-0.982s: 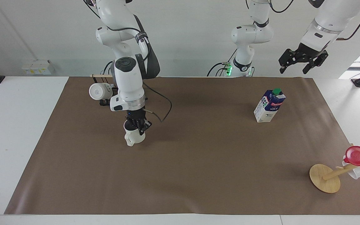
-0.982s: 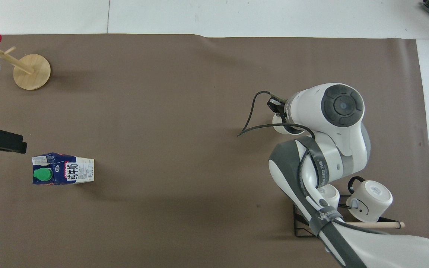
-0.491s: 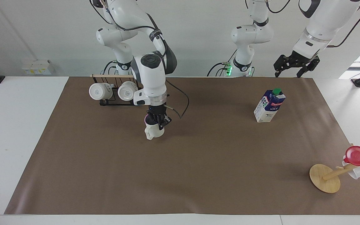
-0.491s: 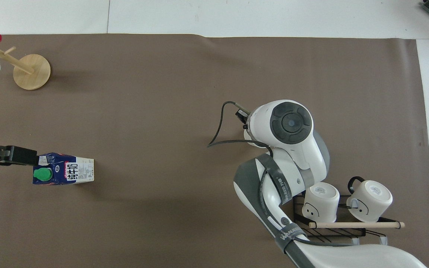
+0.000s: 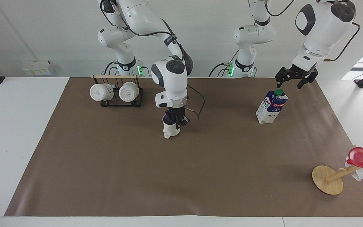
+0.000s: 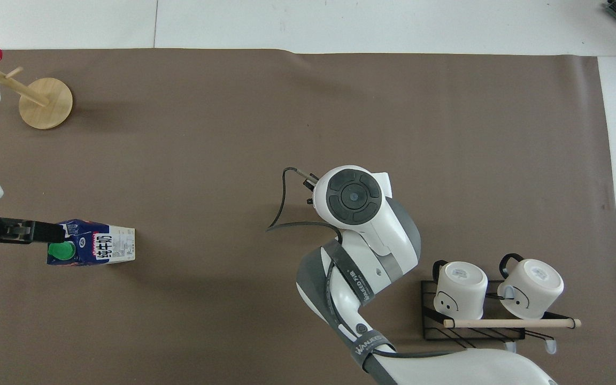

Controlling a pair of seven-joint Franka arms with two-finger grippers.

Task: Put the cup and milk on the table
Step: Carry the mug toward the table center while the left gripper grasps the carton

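white wall at the back, and under it my desk with its big brown paper sheet taking up nearly the whole top. both franka arms are out over it.

the right gripper hangs over the middle of the sheet with its fingers closed on the rim of the cream mug, handle pointing away from the robots. i judge the mug is at or just above the paper; from the facing view i can't tell whether its base touches. in the overhead view the arm hides nearly all of it.

the left gripper hovers just above the milk carton, fingers spread wide, not touching it. the carton stands upright on the paper toward the left arm's end, green cap on top.

the black wire rack with two white mugs sits near the right arm's base; the wooden mug tree with its red-topped cup stands well apart, at the left arm's end and farther from the robots.

for the step in hand i'd lower the mug straight down, keep it level, and release only once the base is flat on the paper, then lift clear vertically so a finger doesn't catch the rim and tip it.
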